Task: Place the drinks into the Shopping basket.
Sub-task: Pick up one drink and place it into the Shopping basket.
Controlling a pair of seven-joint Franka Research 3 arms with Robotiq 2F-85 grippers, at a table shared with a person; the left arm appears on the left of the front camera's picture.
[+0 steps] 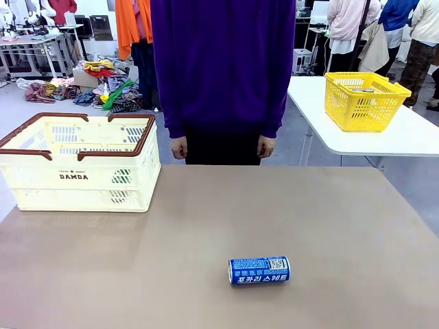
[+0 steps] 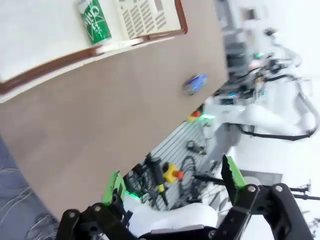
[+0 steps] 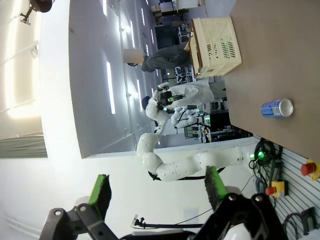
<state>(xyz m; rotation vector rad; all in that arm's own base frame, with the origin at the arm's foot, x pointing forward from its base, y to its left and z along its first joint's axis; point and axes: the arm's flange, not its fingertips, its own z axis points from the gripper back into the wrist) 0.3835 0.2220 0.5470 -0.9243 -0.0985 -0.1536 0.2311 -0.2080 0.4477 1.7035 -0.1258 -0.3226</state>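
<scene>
Front view: one blue can (image 1: 259, 270) lies on its side on the brown table (image 1: 171, 274), long axis running left to right, with its silver end toward the robot's left and its white lettering facing the camera. It sits in the near half of the table, slightly to the robot's right of centre, and touches nothing else.

The Shopping basket (image 1: 75, 179) stands upright at the far left corner of the table, well apart from the blue can. Its reddish-brown handles are folded outward along the rim.

Left wrist view: a green can (image 2: 94, 21) lies inside the Shopping basket (image 2: 150, 17) on its floor, near a slotted wall. The blue can (image 2: 195, 84) is farther off on the bare table.

Left gripper (image 2: 172, 177): jaws fully spread, green pads well apart, nothing between them, held off the table's near side.

Right wrist view: right gripper (image 3: 156, 187) likewise wide open and empty, clear of the table. The blue can (image 3: 276, 108) and Shopping basket (image 3: 215, 47) appear beyond it.

A person (image 1: 223, 68) in a purple top stands at the far edge, both hands hanging at the sides. Behind, to the robot's right, a yellow basket (image 1: 363, 103) rests on a white table (image 1: 411, 140).
</scene>
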